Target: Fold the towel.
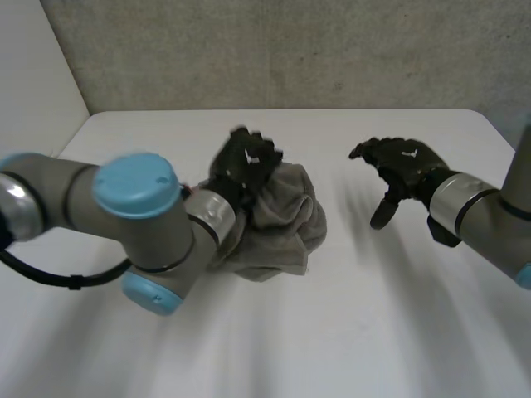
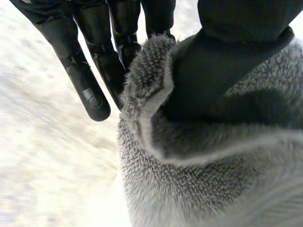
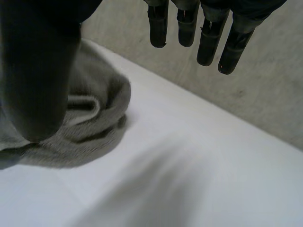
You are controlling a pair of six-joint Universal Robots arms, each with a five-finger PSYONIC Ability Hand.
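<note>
- White counter, grey concrete wall behind its far edge.
- Left hand: closed on the towel. In the left wrist view the hemmed edge stands up between the straight fingers on one side and the thumb on the other. The thumb presses into a fold of the pile.
- The hold is on the towel's far edge, on the side nearer the left arm. That arm's wrist lies across the same side of the cloth.
- Towel: grey terry, bunched into a rumpled heap near the middle of the counter. Folds overlap, and a light hem line shows in places.
- Right hand: spread wide and holding nothing. In the right wrist view the fingers hang loose and well apart from the thumb.
- It hovers above bare counter, well apart from the towel on the right arm's side. The heap lies beyond its thumb in the right wrist view.
</note>
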